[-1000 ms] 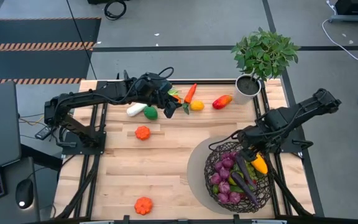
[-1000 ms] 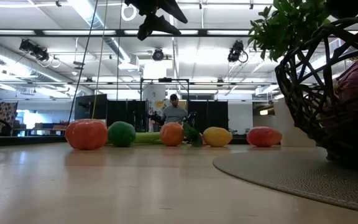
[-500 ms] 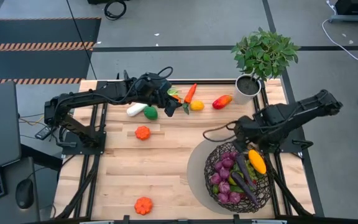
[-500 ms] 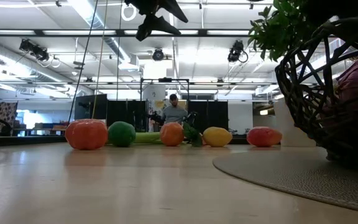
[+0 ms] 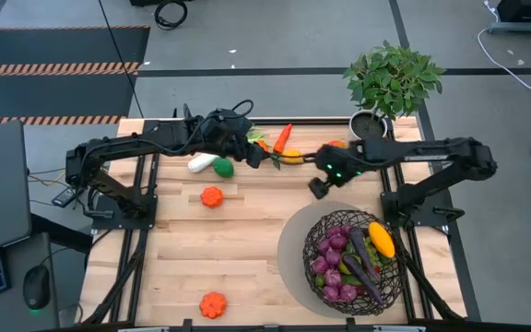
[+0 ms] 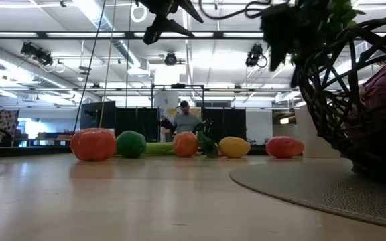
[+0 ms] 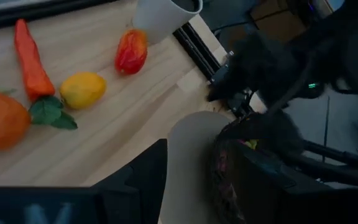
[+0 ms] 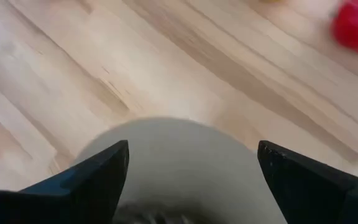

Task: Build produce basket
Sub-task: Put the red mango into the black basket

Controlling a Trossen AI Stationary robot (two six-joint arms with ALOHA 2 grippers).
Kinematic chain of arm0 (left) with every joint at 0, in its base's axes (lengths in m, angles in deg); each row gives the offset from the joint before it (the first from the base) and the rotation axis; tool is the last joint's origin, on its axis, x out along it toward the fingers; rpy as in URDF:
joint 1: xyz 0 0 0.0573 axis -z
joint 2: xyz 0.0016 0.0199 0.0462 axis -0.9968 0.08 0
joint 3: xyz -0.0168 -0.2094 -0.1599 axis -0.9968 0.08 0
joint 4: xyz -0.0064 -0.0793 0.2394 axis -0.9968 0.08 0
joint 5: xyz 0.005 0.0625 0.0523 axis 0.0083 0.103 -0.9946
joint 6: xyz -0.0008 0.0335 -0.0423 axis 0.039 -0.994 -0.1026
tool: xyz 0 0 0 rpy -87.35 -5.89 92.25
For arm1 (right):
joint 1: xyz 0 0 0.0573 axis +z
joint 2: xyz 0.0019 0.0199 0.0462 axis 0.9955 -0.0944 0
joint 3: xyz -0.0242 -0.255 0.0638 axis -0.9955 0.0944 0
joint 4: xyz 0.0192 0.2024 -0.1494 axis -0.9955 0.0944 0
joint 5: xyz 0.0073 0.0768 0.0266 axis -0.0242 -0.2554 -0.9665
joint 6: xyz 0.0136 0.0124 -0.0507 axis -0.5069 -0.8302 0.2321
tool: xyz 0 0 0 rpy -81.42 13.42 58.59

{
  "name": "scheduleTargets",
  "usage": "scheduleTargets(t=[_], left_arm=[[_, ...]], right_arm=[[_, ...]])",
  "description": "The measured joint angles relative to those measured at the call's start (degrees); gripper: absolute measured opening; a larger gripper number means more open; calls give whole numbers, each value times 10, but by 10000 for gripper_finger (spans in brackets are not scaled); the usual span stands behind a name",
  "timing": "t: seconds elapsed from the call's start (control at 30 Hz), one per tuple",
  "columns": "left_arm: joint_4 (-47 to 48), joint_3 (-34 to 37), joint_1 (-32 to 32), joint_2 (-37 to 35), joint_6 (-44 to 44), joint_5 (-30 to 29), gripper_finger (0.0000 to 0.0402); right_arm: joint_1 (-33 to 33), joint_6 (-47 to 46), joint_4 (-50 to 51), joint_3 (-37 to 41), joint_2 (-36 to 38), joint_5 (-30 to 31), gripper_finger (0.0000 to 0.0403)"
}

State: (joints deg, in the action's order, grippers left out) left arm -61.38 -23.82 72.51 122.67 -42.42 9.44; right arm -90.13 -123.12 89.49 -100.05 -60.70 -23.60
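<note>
The brown wire basket point(image 5: 356, 263) stands on a round grey mat point(image 5: 293, 240) at the table's near right, holding purple produce and a yellow pepper point(image 5: 381, 240). My right gripper point(image 5: 318, 188) is open above the mat's far edge point(image 8: 185, 162), left of the basket, with nothing between its fingers point(image 8: 191, 174). My left gripper point(image 5: 258, 153) is partly open, high over the produce row at the far edge: leek point(image 5: 201, 163), lime point(image 5: 223, 168), carrot point(image 7: 31, 59), yellow fruit point(image 7: 82, 89), red-yellow pepper point(image 7: 132, 51). Two small pumpkins point(image 5: 211, 196) point(image 5: 213, 304) lie on the wood.
A white pot point(image 5: 369, 124) with a leafy plant stands at the far right corner, beside my right arm. Bare wood lies between the produce row and the mat. In the low view a person shows far off in the room behind the table.
My right gripper has moved away from the basket and swung toward the table's far edge and left, now over the mat's far rim. The yellow pepper that was under its fingers stays lying in the basket. My left arm has kept still.
</note>
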Motion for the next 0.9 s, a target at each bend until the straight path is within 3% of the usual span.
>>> scheduleTargets(t=[0.13, 0.37, 0.7, 0.9], left_arm=[[5, 0, 12, 0, 17, 0, 172], [17, 0, 41, -4, 18, 1, 172], [88, 0, 62, -9, 18, 3, 172], [89, 0, 74, -9, 16, 3, 172]], right_arm=[[-44, 48, -49, 0, -39, -43, 351], [-109, 138, -72, -1, -81, -44, 348], [-207, 244, -84, -1, -130, 21, 348], [-245, 425, -69, 0, -144, 5, 348]])
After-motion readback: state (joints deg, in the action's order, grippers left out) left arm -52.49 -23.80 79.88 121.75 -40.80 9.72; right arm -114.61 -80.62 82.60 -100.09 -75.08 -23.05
